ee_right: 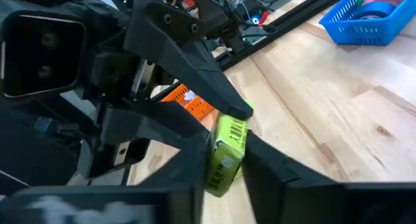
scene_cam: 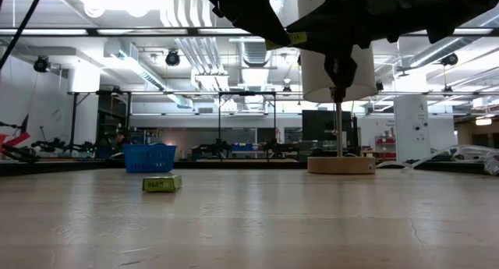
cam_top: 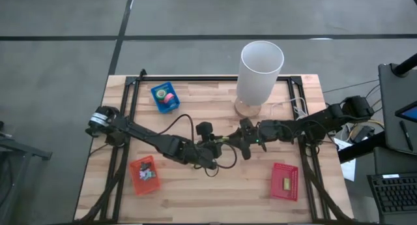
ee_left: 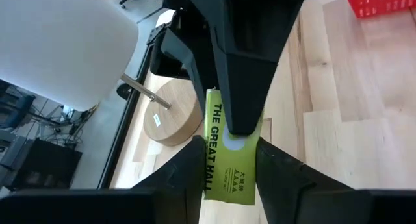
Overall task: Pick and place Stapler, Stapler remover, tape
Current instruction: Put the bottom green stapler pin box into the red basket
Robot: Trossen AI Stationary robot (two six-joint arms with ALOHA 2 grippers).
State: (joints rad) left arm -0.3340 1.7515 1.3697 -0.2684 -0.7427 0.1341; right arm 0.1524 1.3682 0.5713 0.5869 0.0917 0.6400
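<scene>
From above, both arms reach in high over the middle of the counter [cam_top: 195,199] and meet in front of the tall white lamp [cam_top: 260,72]. The left hand [cam_top: 214,151] and right hand [cam_top: 246,145] nearly touch, looking like a hand-over. The blue basket [cam_top: 165,96] at the back holds the tape rolls [cam_top: 168,97], the orange tray [cam_top: 144,174] sits front left, and the red basket [cam_top: 285,180] front right.

From counter height, the dark arms crowd the top of the picture, well off the surface. A second yellow-green block [scene_cam: 161,183] lies alone on the wood just in front of the blue basket.

Past the left wrist, its two fingers [ee_left: 188,165] sit clamped on either side of a yellow-green block [ee_left: 230,160] printed "THE GREAT HALL", while the other arm's fingers pinch the block's far end from above.

Past the right wrist, its fingers [ee_right: 195,156] are pressed on the block's sides, with the left hand gripping it from the opposite end. Both hands hold it together, probably so it never goes unsupported mid-transfer. I can't pick out a stapler or remover.
</scene>
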